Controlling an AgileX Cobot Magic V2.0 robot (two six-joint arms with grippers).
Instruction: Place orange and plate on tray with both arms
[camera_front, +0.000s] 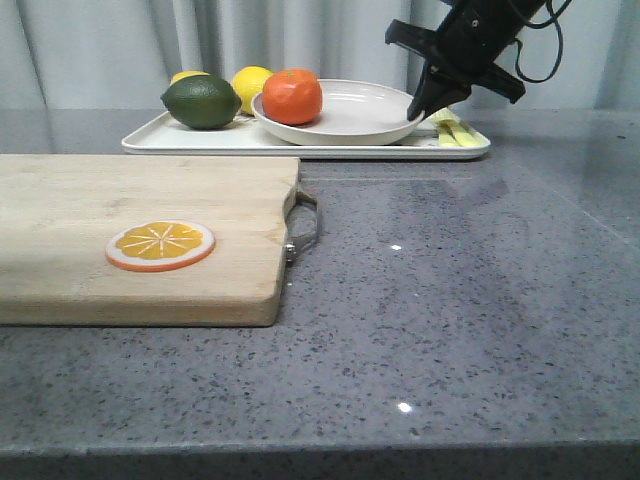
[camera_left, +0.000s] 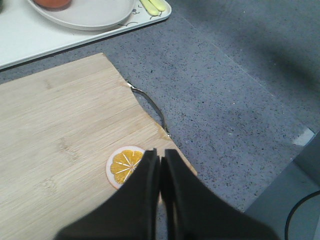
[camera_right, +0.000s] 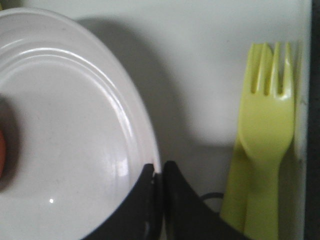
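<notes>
The orange (camera_front: 293, 96) sits in the left part of the off-white plate (camera_front: 365, 112), which rests on the white tray (camera_front: 200, 141) at the back of the table. My right gripper (camera_front: 414, 108) is shut on the plate's right rim; in the right wrist view one finger lies inside the rim (camera_right: 146, 150) and the other outside it, the gripper (camera_right: 159, 167) pinching it. My left gripper (camera_left: 160, 152) is shut and empty, above the near right corner of the cutting board; it is out of the front view. The plate (camera_left: 95, 12) and tray (camera_left: 30, 40) also show in the left wrist view.
A wooden cutting board (camera_front: 90, 220) with a metal handle (camera_front: 305, 225) lies at the left and carries a flat orange slice (camera_front: 160, 245). A dark green lime (camera_front: 202, 101) and yellow lemons (camera_front: 250, 85) sit on the tray's left. A yellow fork (camera_right: 267, 125) lies on the tray's right.
</notes>
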